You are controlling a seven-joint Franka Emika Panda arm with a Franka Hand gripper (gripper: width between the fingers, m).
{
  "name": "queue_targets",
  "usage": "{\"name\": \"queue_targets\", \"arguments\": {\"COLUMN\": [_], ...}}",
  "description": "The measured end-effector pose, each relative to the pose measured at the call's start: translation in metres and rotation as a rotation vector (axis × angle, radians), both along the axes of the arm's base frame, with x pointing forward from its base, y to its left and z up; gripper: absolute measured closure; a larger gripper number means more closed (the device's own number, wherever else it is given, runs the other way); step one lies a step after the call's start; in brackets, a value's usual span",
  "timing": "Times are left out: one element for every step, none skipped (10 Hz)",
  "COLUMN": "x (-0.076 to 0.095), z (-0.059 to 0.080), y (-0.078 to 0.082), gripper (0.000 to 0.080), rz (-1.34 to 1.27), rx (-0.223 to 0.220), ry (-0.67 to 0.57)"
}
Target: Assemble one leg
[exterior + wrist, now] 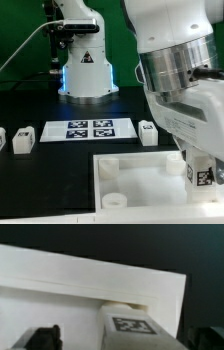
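Big and close to the camera, the robot arm fills the exterior view's right, and its gripper (pixel 200 172) reaches down to the big white square piece (pixel 140 172). Going from the exterior view's left of that piece: two small white blocks (pixel 22 139) lie on the black table (pixel 30 95), then the marker board (pixel 87 130), then another block (pixel 148 132), all behind the piece. One leg (pixel 128 326) with a black-and-white tag stands at the piece's corner, between the fingers (pixel 42 337). The jaws do not squeeze it but stand apart. I think the step is fitting this leg into its corner hole. Next it needs turning until tight.
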State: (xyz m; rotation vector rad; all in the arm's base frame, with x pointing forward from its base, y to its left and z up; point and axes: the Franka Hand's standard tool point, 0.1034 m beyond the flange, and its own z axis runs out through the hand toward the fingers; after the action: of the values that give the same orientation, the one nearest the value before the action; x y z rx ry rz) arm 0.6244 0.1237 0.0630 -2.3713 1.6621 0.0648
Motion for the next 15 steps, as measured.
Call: {"name": "queue_targets", "arguments": {"x": [0.001,0.001,0.001,0.001,0.001,0.001,0.006,0.01,0.009,0.009,0.009,0.008,0.008,0.005,0.006], "z": [0.002,0.002,0.001,0.001,0.001,0.001,0.004,0.007,0.006,0.006,0.006,0.006,0.005,0.003,0.003], "y": [0.003,0.008,0.008,0.006,0.006,0.004,0.002,0.002,0.001,0.001,0.002,0.003,0.002,-0.004,-0.004], "gripper": [0.0155,0.0155,0.0151,0.0151,0.0151,0.0151,0.0151,0.0151,0.0151,0.0151,0.0287,0.0287,0.0426,0.05,0.05], "rz": [0.158,0.236,0.356,0.465,0.562,0.703,0.864,1.004,1.038,1.019,0.974,0.887,0.789,0.728,0.622], "rx": [-0.048,-0.069,-0.082,-0.093,-0.103,-0.129,-0.167,-0.206,-0.209,-0.206,-0.2,-0.188,-0.176,-0.174,-0.161], "ry": [-0.025,-0.047,-0.071,-0.094,-0.114,-0.129,-0.157,-0.178,-0.184,-0.181,-0.174,-0.161,-0.142,-0.119,-0.102]}}
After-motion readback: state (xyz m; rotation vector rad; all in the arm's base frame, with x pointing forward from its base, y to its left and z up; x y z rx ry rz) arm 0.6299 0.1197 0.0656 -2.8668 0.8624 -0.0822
